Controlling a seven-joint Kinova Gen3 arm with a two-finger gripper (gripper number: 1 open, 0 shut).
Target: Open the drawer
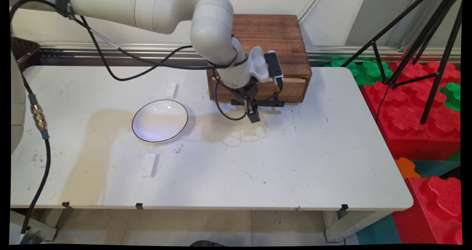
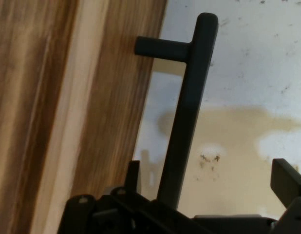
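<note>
A brown wooden box (image 1: 273, 40) stands at the back of the white table (image 1: 295, 161), with a drawer front (image 1: 291, 89) at its base. The drawer's black bar handle (image 1: 274, 103) (image 2: 189, 112) juts out over the table on short posts. My gripper (image 1: 253, 115) (image 2: 210, 173) points down right in front of the drawer and stands open. In the hand view the bar runs up between the two fingers, close to the left finger (image 2: 133, 173) and well apart from the right one (image 2: 287, 178). Neither finger presses on the bar.
A white plate (image 1: 160, 121) with a dark rim lies left of the gripper. One small white block (image 1: 170, 90) lies behind the plate and another (image 1: 148, 165) in front of it. Beyond the table's right edge are a black tripod (image 1: 424, 47) and red foam blocks (image 1: 413, 121).
</note>
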